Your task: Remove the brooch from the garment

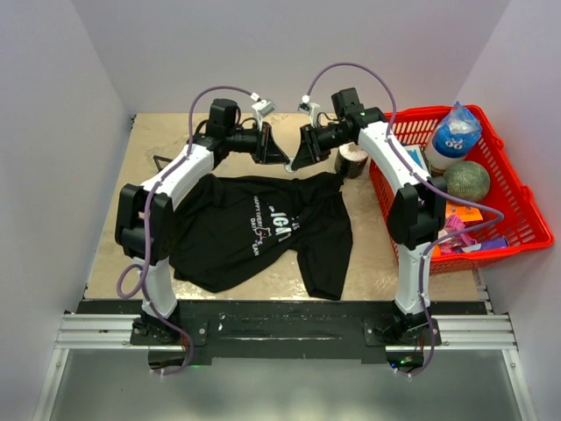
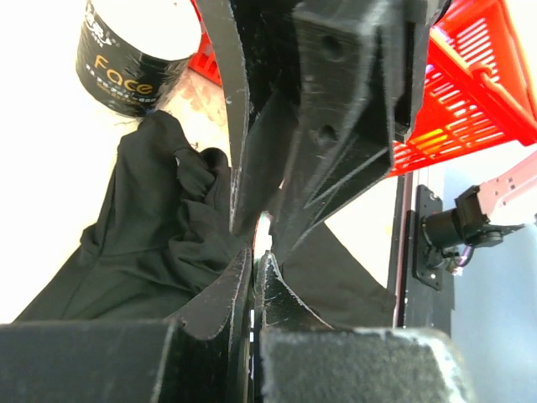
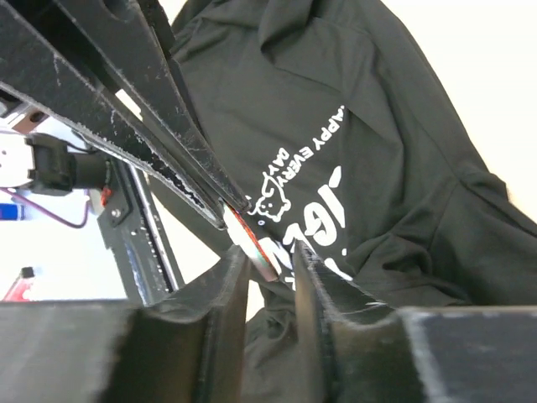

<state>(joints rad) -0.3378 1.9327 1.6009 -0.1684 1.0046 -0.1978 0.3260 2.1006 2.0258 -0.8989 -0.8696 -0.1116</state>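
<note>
Your left gripper (image 2: 256, 256) pinches the small round brooch (image 3: 252, 243), whose lower edge sits between your right gripper's (image 3: 270, 262) slightly spread jaws.

Both arms arched inward, left end effector (image 1: 282, 158) pinched tight, right end effector (image 1: 296, 161) facing it tip-to-tip

Round brooch (image 3: 252, 243) pinched above crumpled black garment (image 1: 254, 232).

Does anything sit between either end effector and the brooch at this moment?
Nothing visible does. The brooch, a small round disc, appears pinched at the tips of the left end effector, with the right end effector directly at it. The garment and the table top lie behind.
</note>
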